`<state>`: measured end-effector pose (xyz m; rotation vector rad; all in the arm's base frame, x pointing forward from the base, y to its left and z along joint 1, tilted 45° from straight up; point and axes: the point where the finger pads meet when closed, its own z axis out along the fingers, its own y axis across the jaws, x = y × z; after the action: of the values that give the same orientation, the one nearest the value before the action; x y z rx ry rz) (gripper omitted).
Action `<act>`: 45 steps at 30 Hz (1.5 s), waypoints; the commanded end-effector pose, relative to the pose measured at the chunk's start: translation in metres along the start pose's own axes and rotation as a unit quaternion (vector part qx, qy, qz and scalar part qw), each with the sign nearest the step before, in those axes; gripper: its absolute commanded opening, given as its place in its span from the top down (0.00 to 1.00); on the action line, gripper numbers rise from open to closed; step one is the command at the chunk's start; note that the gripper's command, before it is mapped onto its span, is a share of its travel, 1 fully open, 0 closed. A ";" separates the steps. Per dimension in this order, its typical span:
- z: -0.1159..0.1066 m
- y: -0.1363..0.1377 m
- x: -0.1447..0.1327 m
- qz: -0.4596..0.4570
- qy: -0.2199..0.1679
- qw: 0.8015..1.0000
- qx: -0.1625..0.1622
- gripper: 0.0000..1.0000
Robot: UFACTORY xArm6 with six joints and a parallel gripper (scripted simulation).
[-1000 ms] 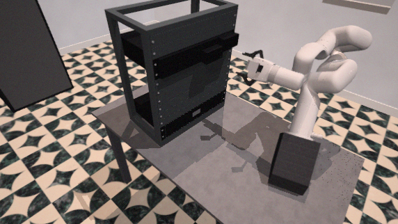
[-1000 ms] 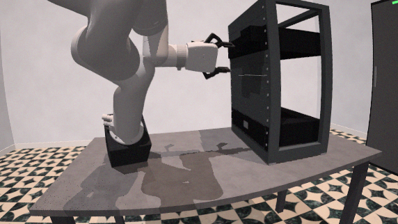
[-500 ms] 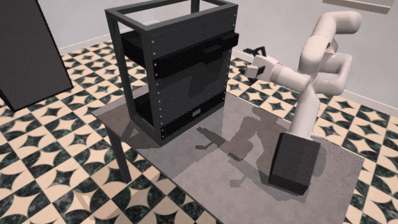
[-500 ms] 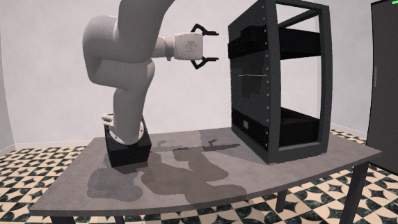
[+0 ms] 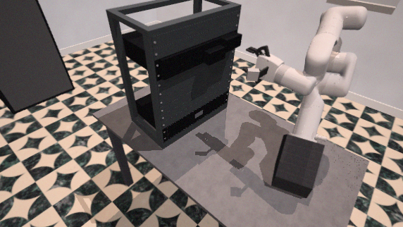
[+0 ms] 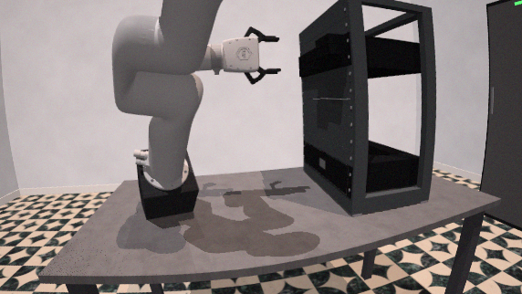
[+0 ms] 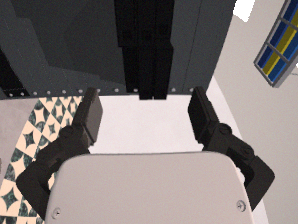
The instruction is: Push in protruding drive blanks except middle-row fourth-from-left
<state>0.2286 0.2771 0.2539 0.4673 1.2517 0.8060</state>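
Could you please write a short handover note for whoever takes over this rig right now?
Gripper: the black two-finger gripper is open and holds nothing, level with the upper chassis and apart from the rack.
Things: the dark grey open-frame rack stands upright on the grey table. The black storage chassis near its top still has a dark blank standing out from its front.
Done: cannot tell from these views how many blanks are home.
Left: check each row, push in the standing blanks except middle row, fourth from left.
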 end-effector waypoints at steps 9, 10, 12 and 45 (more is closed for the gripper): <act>0.000 0.001 0.001 0.000 -0.001 1.000 0.000 0.00; 0.000 0.001 0.000 0.000 -0.001 1.000 0.000 0.00; 0.003 0.001 -0.001 0.000 0.000 1.000 0.000 0.00; 0.060 0.000 -0.029 0.000 0.000 1.000 0.001 0.00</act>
<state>0.2829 0.2605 0.2882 0.4669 1.2539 0.8035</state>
